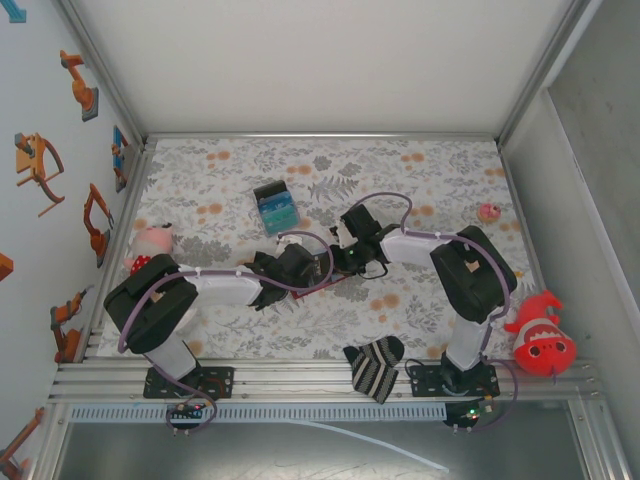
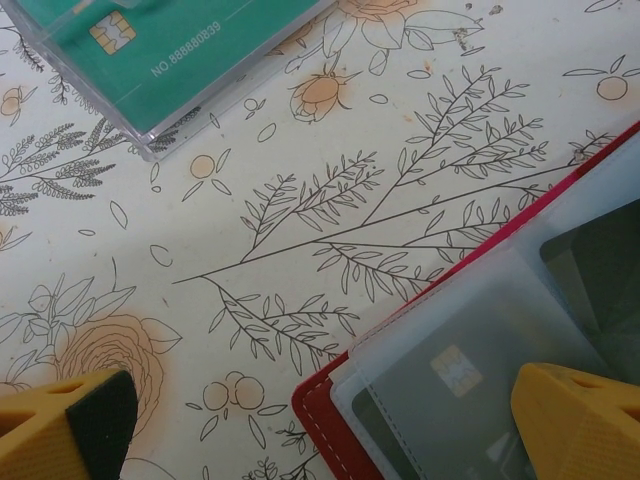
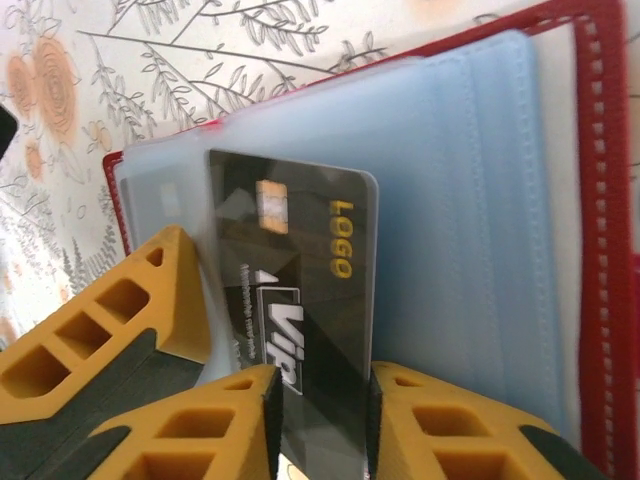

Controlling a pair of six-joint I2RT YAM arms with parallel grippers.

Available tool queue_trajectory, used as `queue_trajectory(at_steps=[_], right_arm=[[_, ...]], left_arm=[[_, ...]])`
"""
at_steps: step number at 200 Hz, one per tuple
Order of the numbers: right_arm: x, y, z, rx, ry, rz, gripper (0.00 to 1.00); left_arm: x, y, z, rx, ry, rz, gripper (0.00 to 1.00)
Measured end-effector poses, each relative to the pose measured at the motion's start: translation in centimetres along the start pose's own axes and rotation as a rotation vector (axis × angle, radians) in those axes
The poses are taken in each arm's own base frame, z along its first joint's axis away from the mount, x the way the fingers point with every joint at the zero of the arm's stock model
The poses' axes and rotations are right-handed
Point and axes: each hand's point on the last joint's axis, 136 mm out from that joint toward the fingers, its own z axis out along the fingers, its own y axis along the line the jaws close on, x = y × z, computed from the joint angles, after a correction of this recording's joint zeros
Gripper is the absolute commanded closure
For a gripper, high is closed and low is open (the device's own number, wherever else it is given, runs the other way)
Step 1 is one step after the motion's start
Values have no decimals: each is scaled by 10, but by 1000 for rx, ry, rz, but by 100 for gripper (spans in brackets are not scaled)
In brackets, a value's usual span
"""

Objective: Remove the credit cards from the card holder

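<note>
The red card holder (image 3: pixel 590 200) lies open on the floral cloth, its blue-grey slots (image 3: pixel 470 200) facing up. A black credit card (image 3: pixel 300 250) marked LOGO and VIP lies across the slots, and my right gripper (image 3: pixel 322 425) is part open at one of its short ends. My left gripper (image 2: pixel 325 430) is open wide and straddles the holder's corner (image 2: pixel 322 412), one yellow finger (image 2: pixel 575 420) over the clear sleeve (image 2: pixel 440 330). Another dark card (image 2: pixel 470 400) shows through that sleeve. From above, both grippers (image 1: pixel 290 270) (image 1: pixel 345 252) meet over the holder (image 1: pixel 318 291).
A clear box (image 1: pixel 273 207) with teal credit cards (image 2: pixel 150 40) sits just beyond the holder. A pink toy (image 1: pixel 152 243) lies at the left, a small pink one (image 1: pixel 489 212) and a red plush (image 1: pixel 540 335) at the right, and a striped sock (image 1: pixel 375 365) at the near edge.
</note>
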Motion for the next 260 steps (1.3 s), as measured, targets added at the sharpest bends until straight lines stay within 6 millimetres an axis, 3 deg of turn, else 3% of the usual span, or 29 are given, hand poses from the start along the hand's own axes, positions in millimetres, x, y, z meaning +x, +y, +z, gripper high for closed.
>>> queue_trajectory(at_steps=[52, 72, 99, 120, 171, 189, 260], right_arm=[[0, 8, -1, -46, 2, -7, 91], [-2, 13, -2, -69, -5, -17, 90], [-3, 14, -2, -76, -5, -22, 79], [-3, 16, -2, -90, -3, -30, 79], [-4, 19, -2, -101, -5, -54, 100], [-7, 17, -3, -81, -11, -73, 100], [-17, 15, -35, 62, -76, -208, 100]], left_arm=[[0, 0, 0, 1, -2, -2, 3], [0, 0, 0, 1, -2, -1, 3], [-1, -1, 0, 2, -3, -2, 3], [-1, -1, 0, 2, -4, -3, 3], [-1, -1, 0, 5, -4, -4, 3], [-1, -1, 0, 5, -4, -7, 3], [3, 6, -11, 16, 1, -15, 3]])
